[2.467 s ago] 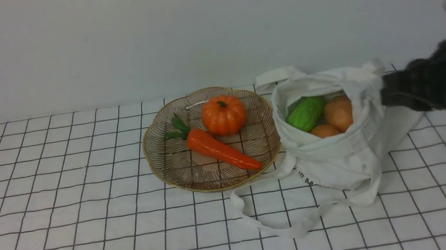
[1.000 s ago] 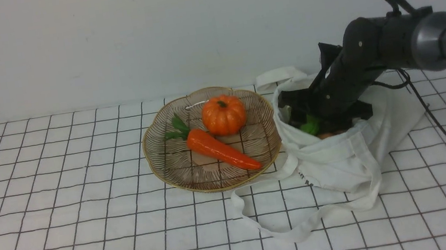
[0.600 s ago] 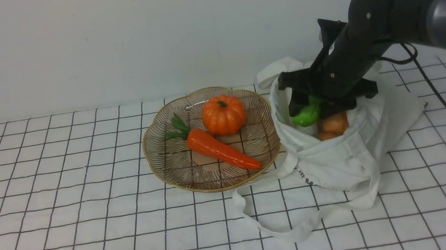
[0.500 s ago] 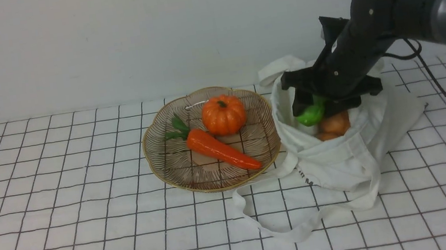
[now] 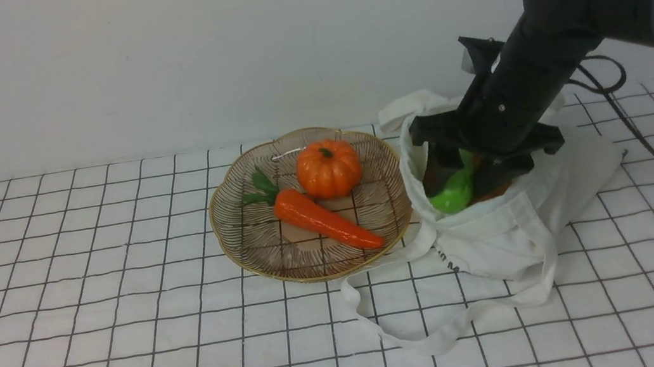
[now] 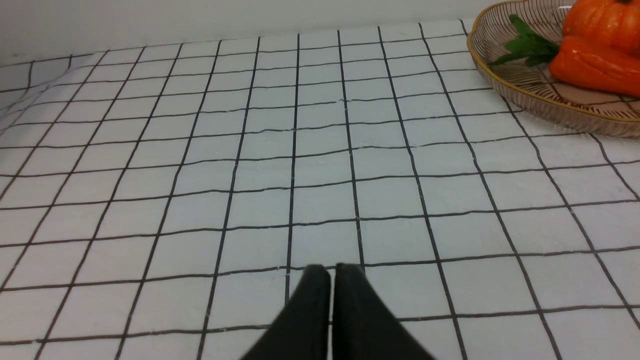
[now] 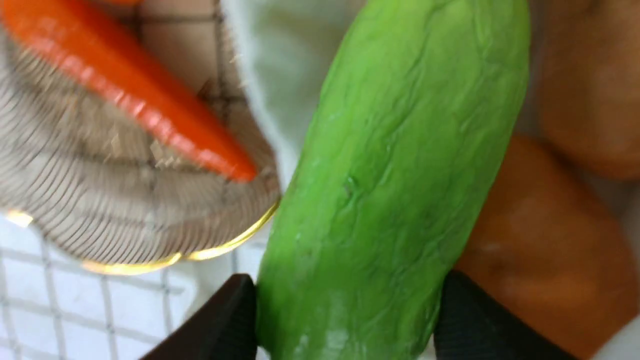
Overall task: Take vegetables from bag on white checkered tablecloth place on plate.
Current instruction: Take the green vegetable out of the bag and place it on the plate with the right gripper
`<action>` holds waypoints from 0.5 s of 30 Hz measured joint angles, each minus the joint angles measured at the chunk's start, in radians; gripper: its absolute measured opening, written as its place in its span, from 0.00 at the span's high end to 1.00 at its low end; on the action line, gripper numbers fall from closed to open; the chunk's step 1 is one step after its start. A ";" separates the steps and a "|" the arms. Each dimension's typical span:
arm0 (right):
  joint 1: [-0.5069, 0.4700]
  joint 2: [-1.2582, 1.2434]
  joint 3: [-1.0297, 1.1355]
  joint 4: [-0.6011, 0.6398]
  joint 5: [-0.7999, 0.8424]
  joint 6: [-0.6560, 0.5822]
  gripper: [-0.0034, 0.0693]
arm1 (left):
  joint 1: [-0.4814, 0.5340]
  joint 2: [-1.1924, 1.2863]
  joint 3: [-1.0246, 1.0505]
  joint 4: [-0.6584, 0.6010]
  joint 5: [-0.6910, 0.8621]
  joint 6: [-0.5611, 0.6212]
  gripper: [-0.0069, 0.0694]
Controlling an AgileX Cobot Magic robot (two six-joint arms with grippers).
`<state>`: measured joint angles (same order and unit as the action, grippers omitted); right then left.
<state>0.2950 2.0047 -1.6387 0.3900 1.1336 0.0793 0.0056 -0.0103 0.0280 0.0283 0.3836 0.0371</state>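
Observation:
My right gripper (image 5: 460, 174) reaches into the mouth of the white cloth bag (image 5: 501, 236) and is shut on the bright green gourd (image 5: 453, 194), which hangs tilted at the bag's opening. In the right wrist view the gourd (image 7: 400, 190) sits between the two black fingertips (image 7: 470, 320), with tan-orange potato-like lumps (image 7: 550, 250) behind it inside the bag. The brownish plate (image 5: 246, 246) with gold rim lies left of the bag on the white checkered tablecloth (image 5: 94, 306). My left gripper (image 6: 332, 272) is shut and empty above the cloth.
An orange pumpkin (image 5: 328, 167) and an orange carrot (image 5: 322, 216) with green leaves lie on the plate. The bag's long straps (image 5: 398, 327) trail over the cloth in front of it. A pale wall stands behind the table.
My right arm came in from the right and reached into the bag, closed on the green gourd and lifted it to the bag's opening. The bag's rim has shifted a little.

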 joint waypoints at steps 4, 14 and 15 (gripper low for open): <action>0.000 -0.040 0.000 0.117 0.006 -0.117 0.38 | 0.000 0.000 0.000 0.000 0.000 0.000 0.92; 0.046 -0.077 -0.006 0.436 -0.148 -0.558 0.38 | 0.000 0.000 0.000 0.000 0.000 0.000 0.92; 0.070 -0.057 -0.006 0.441 -0.176 -0.597 0.38 | 0.000 0.000 0.000 0.000 0.000 0.000 0.92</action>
<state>0.3645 1.9481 -1.6450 0.8315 0.9577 -0.5181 0.0056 -0.0103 0.0280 0.0283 0.3836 0.0371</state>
